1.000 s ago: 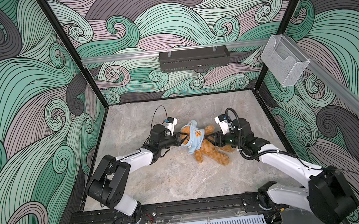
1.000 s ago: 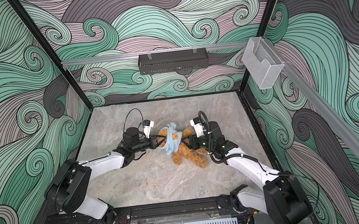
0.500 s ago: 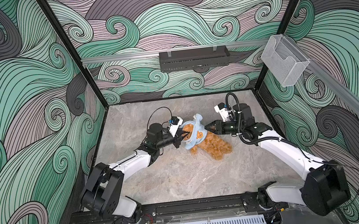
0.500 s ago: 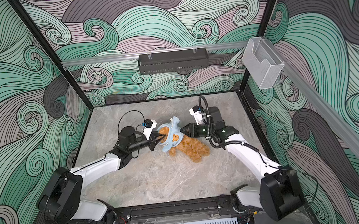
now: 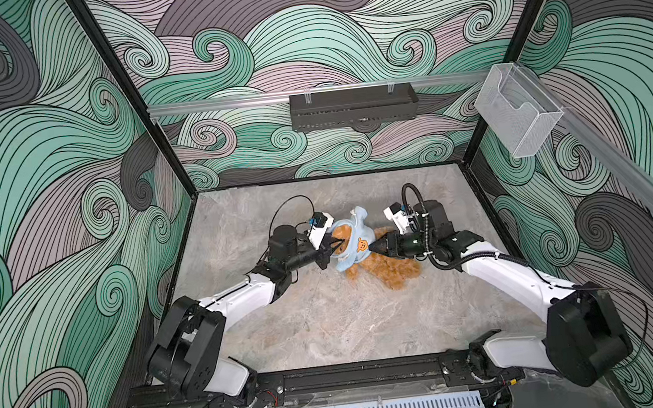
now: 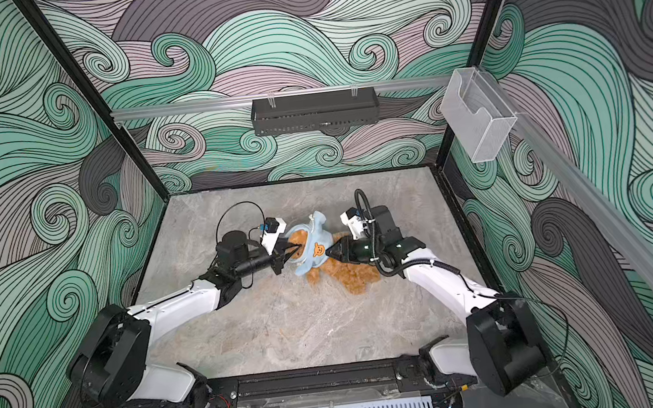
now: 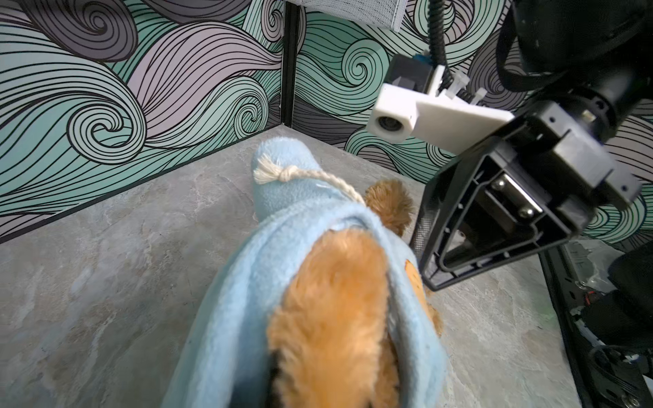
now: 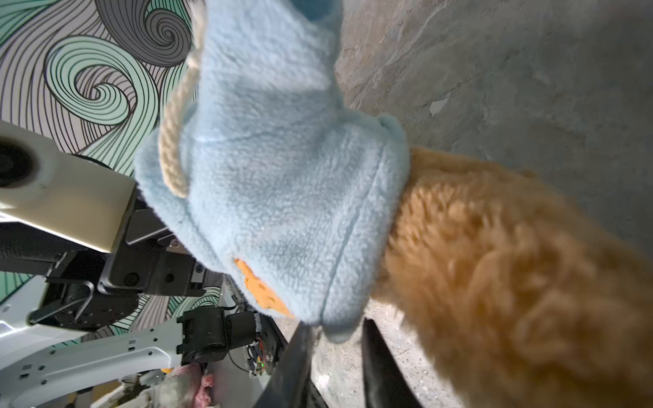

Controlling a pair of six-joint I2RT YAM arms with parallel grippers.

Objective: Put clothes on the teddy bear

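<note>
Between the right claw (image 8: pixel 334 323)'s two dark jaws sits the tip of the hoodie (image 8: pixel 282 194)'s lower hem. The jaws stand slightly apart, one against the fleece, a sliver of gap at the other, so nothing is firmly pinched yet. Right beside that claw, the teddy bear (image 8: pixel 512 265) is held with its head end up off the table (image 5: pixel 329 317). Its shaggy body and legs are bare and its head end is inside the blue fleece. Beyond the hoodie, on its far side, the left claw (image 5: pixel 334 250) is fully closed at the garment's opening, apparently on its rim beside the fur.

The step looks like drawing the hoodie down over the body. To do it well, the right claw should take a deeper bite of hem only, without fur, and then pull low along the bear toward its legs. The left claw would anchor the other end so the toy does not slide.

In both top views each arm reaches in from the front rail, with the forearm stretched forward and inward. The wrists lie nearly level with the table, and the two claws point at each other across the bear.
</note>
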